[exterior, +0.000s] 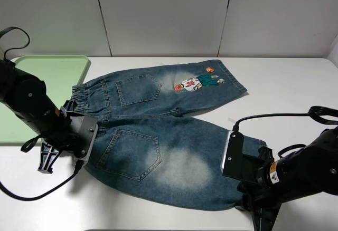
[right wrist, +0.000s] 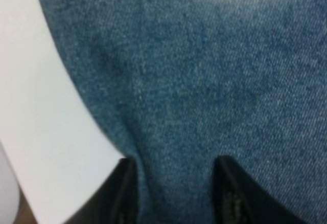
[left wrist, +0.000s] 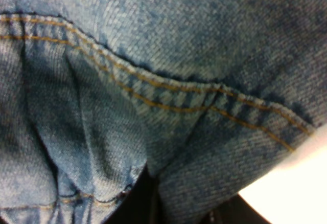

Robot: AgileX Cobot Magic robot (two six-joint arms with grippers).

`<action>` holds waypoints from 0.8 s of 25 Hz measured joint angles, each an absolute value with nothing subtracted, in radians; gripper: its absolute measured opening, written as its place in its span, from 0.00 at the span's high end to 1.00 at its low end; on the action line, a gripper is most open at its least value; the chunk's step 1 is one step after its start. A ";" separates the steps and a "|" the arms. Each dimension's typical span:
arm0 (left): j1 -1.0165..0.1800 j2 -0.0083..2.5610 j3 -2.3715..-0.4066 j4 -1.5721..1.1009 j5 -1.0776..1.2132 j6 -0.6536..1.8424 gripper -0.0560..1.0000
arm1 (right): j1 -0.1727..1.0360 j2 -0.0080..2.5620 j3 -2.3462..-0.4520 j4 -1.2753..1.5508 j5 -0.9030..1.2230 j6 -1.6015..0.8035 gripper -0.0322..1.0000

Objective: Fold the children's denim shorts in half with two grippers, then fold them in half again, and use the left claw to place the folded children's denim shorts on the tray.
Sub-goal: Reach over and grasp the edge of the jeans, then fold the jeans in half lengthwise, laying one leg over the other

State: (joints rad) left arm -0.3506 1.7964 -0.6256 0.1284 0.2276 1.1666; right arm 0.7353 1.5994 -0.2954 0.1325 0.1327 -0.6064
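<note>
nearby, tray (exterior: 53,75) beside denim shorts (exterior: 158,157)

The faded blue children's denim shorts (exterior: 158,141) show pale bleached patches and orange-yellow seam stitching, with plain blue cloth between the black right pincer's (right wrist: 176,193) tips. A red, green and white cartoon print (exterior: 198,82) marks the leg far from that pincer. The flat rectangular plastic tray (exterior: 47,73) is pale green, and the table (exterior: 290,83) is white.

No legible word, brand or number is found in any view. A small orange-and-white label (exterior: 273,177) is carried on the right arm (exterior: 301,167), behind its jaws, but its marks are too small to be read. An orange fleck (exterior: 57,112) is seen on the left arm (exterior: 26,102), likewise unreadable. A cartoon print (exterior: 198,82) is shown on the children's denim shorts (exterior: 158,152), well apart from both sets of jaws; no lettering can be made out in it.
</note>
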 joint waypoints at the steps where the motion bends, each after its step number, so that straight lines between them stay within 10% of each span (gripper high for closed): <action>1: -0.351 1.796 -0.626 0.128 0.228 1.167 0.84 | 0.735 1.601 -0.295 0.133 0.133 -0.606 0.77; 6: -0.351 1.796 -0.626 0.128 0.228 1.168 0.84 | 0.735 1.602 -0.295 0.128 0.132 -0.606 0.99; 20: -0.351 1.796 -0.626 0.126 0.225 1.162 0.84 | 0.735 1.597 -0.295 0.125 0.132 -0.593 0.99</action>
